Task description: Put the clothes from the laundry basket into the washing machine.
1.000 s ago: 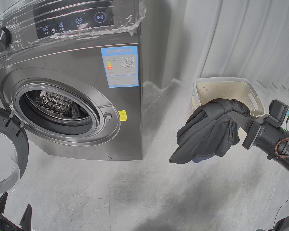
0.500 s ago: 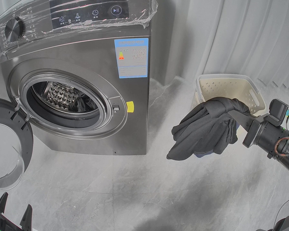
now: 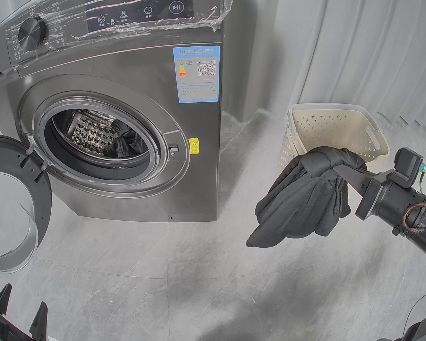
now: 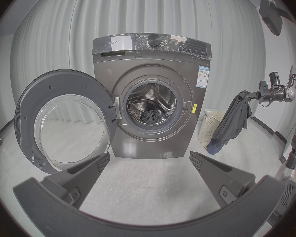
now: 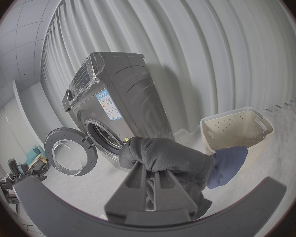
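Head view: the right gripper [image 3: 341, 168] has its tips buried in a bunched dark garment [image 3: 300, 200], so they cannot be seen. In the right wrist view its fingers [image 5: 132, 188] sit close together, clamped on the cloth. The garment hangs in the air in front of the laundry basket [image 3: 333, 106], hiding the basket's near rim and bottom. A blue cloth [image 5: 227, 164] peeks from under the garment; whether it is a separate piece cannot be told.

The left gripper [image 3: 22, 300] is cut off at the picture's lower corner. Its fingers are spread wide and hold nothing.

The washing machine [image 3: 128, 72] stands with its door [image 3: 45, 200] swung open toward the robot's left, partly cut off by the frame's edge. Dark clothes [image 4: 149, 117] lie in the drum [image 3: 92, 133].

On the machine's front are a blue-bordered label [image 3: 196, 74] and a small yellow sticker [image 3: 193, 146] beside the latch. Crinkled plastic film [image 3: 213, 10] covers the dial [image 3: 30, 27] and the lit symbols of the panel; the small print is not legible.
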Tool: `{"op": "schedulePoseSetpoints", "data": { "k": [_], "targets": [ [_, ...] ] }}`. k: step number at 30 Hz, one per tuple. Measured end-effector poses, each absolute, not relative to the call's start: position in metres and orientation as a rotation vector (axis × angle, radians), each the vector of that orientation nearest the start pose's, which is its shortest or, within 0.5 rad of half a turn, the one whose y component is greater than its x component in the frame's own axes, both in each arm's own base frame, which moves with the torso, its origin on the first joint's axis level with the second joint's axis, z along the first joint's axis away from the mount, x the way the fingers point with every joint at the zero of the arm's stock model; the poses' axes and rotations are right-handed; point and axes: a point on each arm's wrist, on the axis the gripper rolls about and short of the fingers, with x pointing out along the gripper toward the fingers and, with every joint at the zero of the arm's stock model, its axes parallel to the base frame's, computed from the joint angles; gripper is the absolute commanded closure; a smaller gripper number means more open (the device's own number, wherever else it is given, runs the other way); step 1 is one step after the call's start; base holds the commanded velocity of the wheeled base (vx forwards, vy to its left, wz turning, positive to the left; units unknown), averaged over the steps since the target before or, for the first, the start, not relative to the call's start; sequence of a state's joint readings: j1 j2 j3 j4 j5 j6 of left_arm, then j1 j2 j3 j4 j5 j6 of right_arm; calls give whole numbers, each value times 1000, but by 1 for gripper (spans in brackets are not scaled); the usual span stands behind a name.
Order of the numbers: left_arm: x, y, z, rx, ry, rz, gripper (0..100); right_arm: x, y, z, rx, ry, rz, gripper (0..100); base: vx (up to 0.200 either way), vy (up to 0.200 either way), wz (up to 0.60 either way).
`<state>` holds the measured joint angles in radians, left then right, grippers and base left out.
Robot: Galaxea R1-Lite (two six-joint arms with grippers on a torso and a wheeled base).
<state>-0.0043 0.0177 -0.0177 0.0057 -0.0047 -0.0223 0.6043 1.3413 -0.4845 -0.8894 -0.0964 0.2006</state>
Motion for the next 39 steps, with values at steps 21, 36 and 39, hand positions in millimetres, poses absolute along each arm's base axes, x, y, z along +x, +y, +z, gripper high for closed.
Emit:
{"op": "schedulePoseSetpoints", "data": {
  "k": [21,36,39],
  "targets": [
    [-23,0,80,-23,7,-8,0,171,115,212,207,23,509,100,-38,105,0],
    [-23,0,80,-23,6,-7,0,173,113,212,206,23,494,100,-27,53,0],
    [-23,0,80,-24,6,-8,0,174,113,212,206,22,491,100,0,200,0]
  ]
}}
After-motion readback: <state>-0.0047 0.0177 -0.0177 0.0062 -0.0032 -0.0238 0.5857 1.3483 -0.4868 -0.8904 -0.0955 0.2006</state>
